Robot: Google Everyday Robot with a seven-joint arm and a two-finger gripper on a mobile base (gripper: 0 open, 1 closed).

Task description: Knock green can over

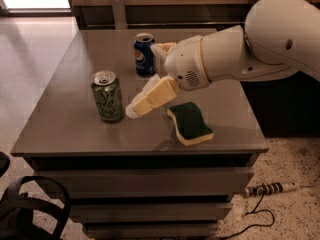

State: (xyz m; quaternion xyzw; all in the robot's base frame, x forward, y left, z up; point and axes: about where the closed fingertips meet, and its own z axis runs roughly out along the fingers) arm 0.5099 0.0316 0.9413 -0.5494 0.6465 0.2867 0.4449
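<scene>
Light green patterned aluminium can [107,96] stands upright, front-left on grey metal table [60,119]. Cream two-finger gripper [144,81] hangs just right of it, fingers spread wide, holding nothing. The lower fingertip [133,110] is just beside the can; contact cannot be determined.

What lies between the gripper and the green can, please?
Nothing: in the camera view the gripper sits close beside the green can, with at most a sliver of bare table between.
</scene>
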